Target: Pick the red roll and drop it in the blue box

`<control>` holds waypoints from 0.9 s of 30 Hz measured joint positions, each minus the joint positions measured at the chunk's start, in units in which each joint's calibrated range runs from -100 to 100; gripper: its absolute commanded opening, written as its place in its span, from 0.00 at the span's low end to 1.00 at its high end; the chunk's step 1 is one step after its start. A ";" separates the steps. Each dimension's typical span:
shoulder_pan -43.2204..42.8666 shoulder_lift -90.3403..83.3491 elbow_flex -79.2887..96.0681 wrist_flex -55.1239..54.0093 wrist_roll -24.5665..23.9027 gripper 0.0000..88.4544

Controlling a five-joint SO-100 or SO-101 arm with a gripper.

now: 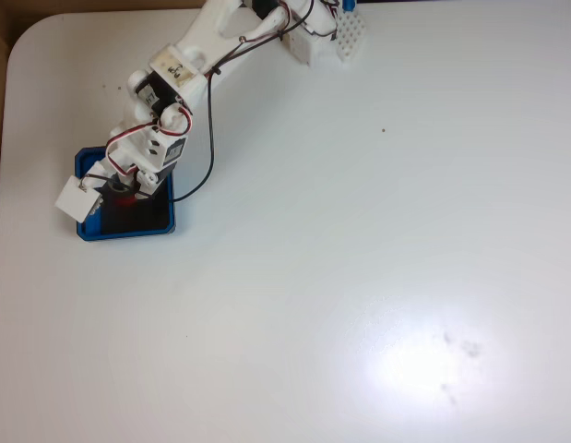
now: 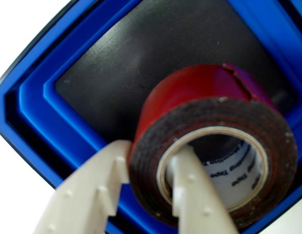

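Red roll (image 2: 209, 146) is pinched through its wall by the end effector (image 2: 146, 180), one finger in the core, one outside, held above the black floor of the blue box (image 2: 38, 97). Box holds nothing else visible. Risk, as judged: roll hangs toward the 5 o'clock rim in the wrist view and may catch it on release.

fixed view top-down, wrist view close

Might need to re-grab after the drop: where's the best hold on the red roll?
Pinch the red roll through its wall, as the gripper does now: one finger in the round core hole, the other against the red outer side. The open hole faces the wrist camera, so come from that face, over the blue box.
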 measured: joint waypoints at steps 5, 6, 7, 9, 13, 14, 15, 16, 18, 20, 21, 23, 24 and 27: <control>0.00 0.00 0.00 0.00 0.00 0.02; 0.00 0.00 0.00 0.00 0.00 0.03; 0.00 0.00 0.00 0.00 0.00 0.04; 0.00 0.00 0.00 0.00 0.00 0.10; 0.00 0.00 0.00 0.00 0.00 0.21; 0.00 0.00 0.00 0.00 0.00 0.22; 0.00 0.00 0.00 0.00 0.00 0.23; 0.00 0.00 0.00 0.00 0.00 0.24; 0.00 0.00 0.00 0.00 0.00 0.24; 0.00 0.00 0.00 0.00 0.00 0.24; 0.00 0.00 0.00 0.00 0.00 0.24; 0.30 0.00 0.00 0.00 0.00 0.24; 0.49 0.00 0.00 0.00 0.00 0.24; 0.69 -0.42 0.90 0.00 0.00 0.24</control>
